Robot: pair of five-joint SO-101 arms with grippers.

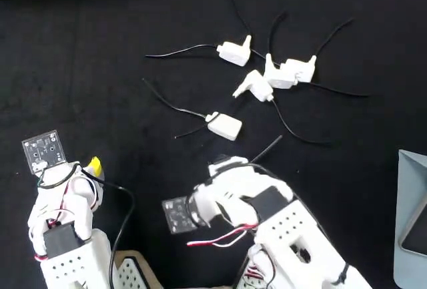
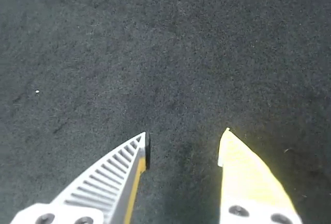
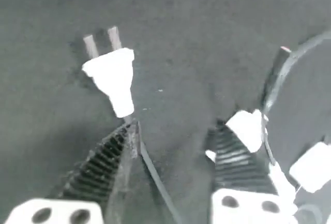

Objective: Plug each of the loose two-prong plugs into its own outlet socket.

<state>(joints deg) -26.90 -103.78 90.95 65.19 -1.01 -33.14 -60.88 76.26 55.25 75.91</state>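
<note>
1. The right gripper (image 3: 177, 128) is seen with its jaws spread wide and nothing between them. It is held low over the worktop (image 1: 80, 69), by the middle of the near edge.
2. Right ahead of the jaws a white two-prong plug (image 3: 111, 76) is found lying flat. Its prongs (image 3: 101, 42) are pointed away from the gripper, and its cord (image 3: 155, 182) is trailed back just beside one fingertip.
3. From above, this is judged to be the plug (image 1: 224, 126) nearest the right arm, well in from every edge.
4. Farther out, towards the far edge and right of its middle, several white pieces on cords (image 1: 280, 72) are bunched together, with a lone piece (image 1: 233, 53) set near them. Plugs and sockets cannot be told apart there.
5. Over at the near left corner, the left gripper (image 2: 185, 133) is held with its fingers apart above bare black cloth, and nothing is gripped.
6. The step in hand is judged to be the pick-up of that nearest plug.
7. To do it well:
   - The jaws should be centred over the white body and lowered squarely.
   - They should be closed across its sides, behind the prongs.
   - The prongs should be left free and pointing forward for the socket.
   - The cord should be kept out of the pinch, as a grip taken too near the cord end is likely to let the plug swivel.
</note>
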